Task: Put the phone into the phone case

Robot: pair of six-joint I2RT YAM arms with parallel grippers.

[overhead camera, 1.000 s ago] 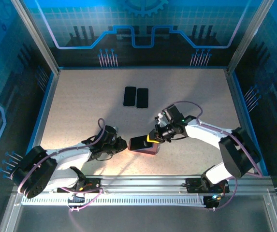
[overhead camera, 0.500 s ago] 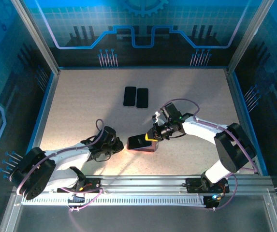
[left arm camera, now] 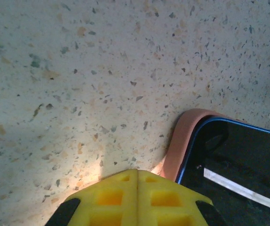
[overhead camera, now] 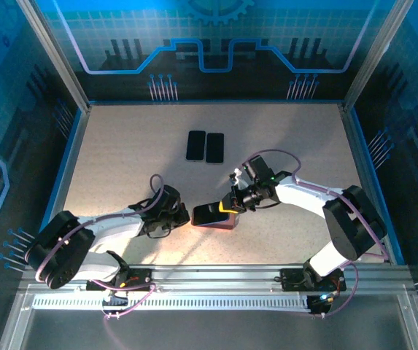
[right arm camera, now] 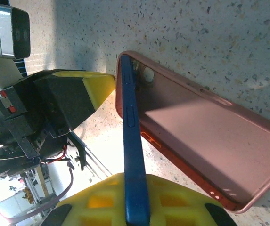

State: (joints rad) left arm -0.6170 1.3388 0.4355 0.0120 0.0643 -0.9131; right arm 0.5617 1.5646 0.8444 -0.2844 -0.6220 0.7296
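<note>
phone (right arm camera: 131, 132) edge-on, near end hidden in right pincer (right arm camera: 137, 195)

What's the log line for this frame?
left jaws shut beside case corner | right jaws shut on phone | phone tilted, one end in case

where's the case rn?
Top view, front centre of the table: the case lies just right of the left end effector, under the tilted phone that the right end effector holds.

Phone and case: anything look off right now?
Yes. The phone is askew: one end sits in a corner of the pink case, beside the shut left gripper, while the other end is lifted clear, pinched in the right gripper. It is not seated flat yet.
</note>
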